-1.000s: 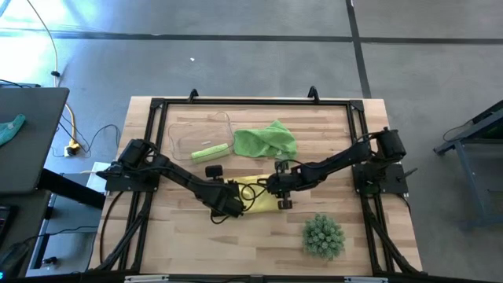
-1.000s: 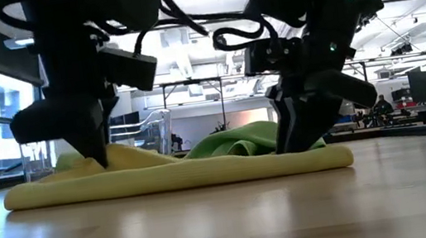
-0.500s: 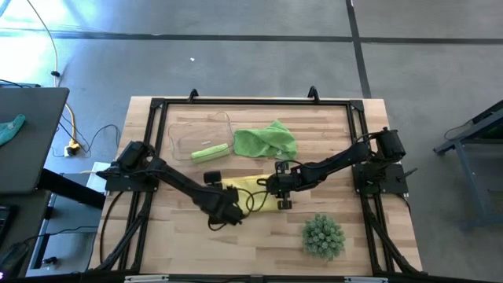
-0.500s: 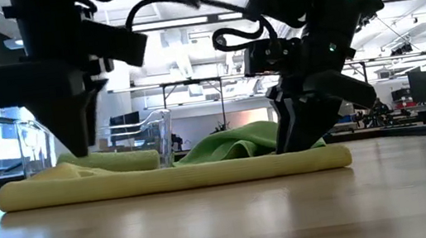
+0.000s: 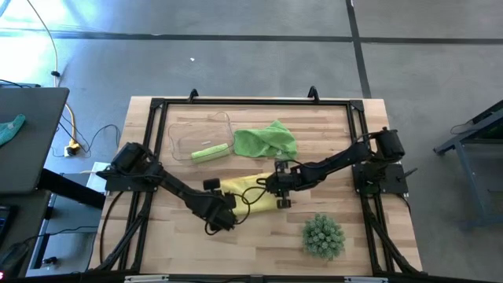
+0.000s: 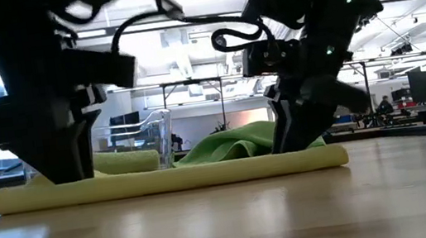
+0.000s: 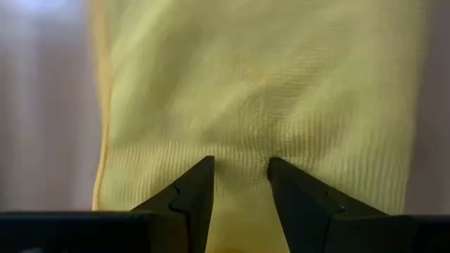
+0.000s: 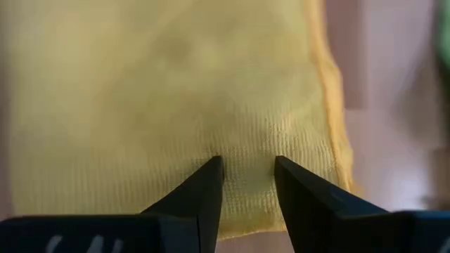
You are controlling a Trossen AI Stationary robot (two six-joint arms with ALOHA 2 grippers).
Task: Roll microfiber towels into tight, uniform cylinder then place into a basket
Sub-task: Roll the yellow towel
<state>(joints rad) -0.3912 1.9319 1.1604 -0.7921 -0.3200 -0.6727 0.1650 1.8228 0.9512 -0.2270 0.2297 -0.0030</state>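
Both hands sit on the yellow towel: your left hand at its left end, your right hand at its right end, each with fingers slightly apart, tips pressed into the cloth. It lies mid-counter as a flat folded strip, long axis running hand to hand. Roll across that axis, I'd judge. One green roll already lies in the basket; another green towel waits just behind.

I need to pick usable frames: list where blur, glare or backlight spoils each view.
Low view: bright room behind leaves both arms as dark silhouettes, the left gripper smeared. Wrist views: the yellow towel weave is sharp only near the fingers, soft farther off. High view: even light, no glare on the table.
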